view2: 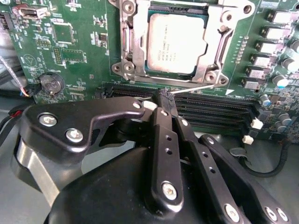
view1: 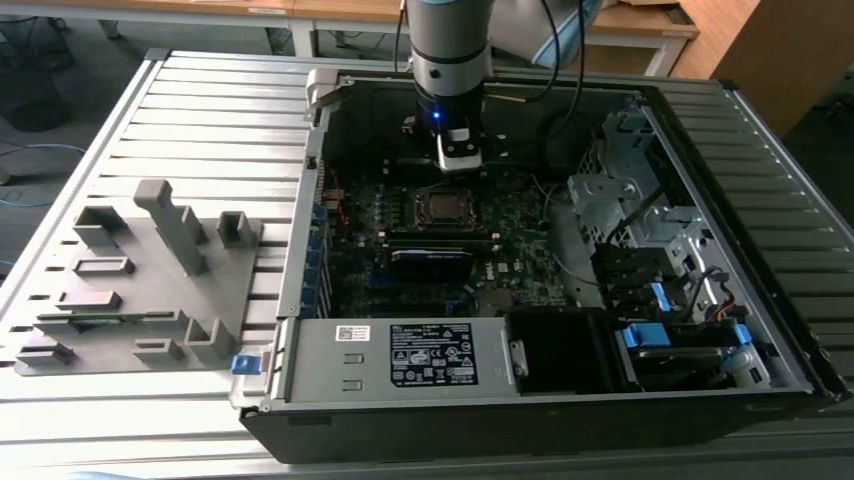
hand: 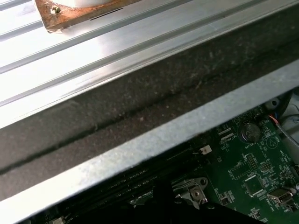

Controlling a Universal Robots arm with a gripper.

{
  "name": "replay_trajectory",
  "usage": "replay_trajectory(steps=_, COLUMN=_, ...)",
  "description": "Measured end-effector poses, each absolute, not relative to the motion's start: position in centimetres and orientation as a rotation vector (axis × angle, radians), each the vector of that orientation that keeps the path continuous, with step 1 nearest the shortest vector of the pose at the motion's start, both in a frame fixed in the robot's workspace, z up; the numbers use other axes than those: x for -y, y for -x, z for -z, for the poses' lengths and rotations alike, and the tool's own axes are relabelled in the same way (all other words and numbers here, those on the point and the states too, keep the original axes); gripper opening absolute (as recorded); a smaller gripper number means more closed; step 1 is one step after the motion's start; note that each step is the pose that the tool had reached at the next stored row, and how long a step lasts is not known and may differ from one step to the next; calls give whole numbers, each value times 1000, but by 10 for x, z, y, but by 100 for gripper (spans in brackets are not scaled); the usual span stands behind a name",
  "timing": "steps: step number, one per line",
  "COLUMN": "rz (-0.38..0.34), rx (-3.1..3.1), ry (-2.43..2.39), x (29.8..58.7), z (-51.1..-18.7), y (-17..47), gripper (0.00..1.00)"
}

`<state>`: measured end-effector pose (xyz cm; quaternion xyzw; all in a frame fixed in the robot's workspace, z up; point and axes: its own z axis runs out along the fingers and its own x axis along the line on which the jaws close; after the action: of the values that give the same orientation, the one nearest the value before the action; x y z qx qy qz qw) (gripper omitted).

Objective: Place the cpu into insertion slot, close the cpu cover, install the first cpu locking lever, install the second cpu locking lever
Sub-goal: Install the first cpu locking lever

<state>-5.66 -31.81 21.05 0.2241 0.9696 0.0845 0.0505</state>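
The cpu (view2: 176,43), a dull silver square, lies flat in the insertion slot (view1: 441,207) on the green board. The cpu cover (view2: 132,46), a silver frame plate, lies down around it. In the second wrist view a thin silver locking lever (view2: 198,87) runs along the socket's edge beside the memory slots. My gripper (view2: 164,99) is shut, with its black fingertips right at the free end of that lever. In the exterior view the gripper (view1: 457,168) hangs inside the open computer case, just behind the socket.
Long black memory slots (view2: 210,108) lie between gripper and socket, and a coin battery (view2: 50,84) is on the board. The grey power supply box (view1: 400,355) fills the case front, with a metal drive cage (view1: 641,205) on the exterior view's right. A grey fixture (view1: 134,280) stands outside the case.
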Motion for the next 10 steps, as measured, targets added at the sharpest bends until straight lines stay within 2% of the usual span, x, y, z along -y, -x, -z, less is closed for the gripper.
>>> replay_trajectory(steps=10, rz=-257, rx=-2948, ry=-695, x=316, z=-208, y=57, gripper=11)
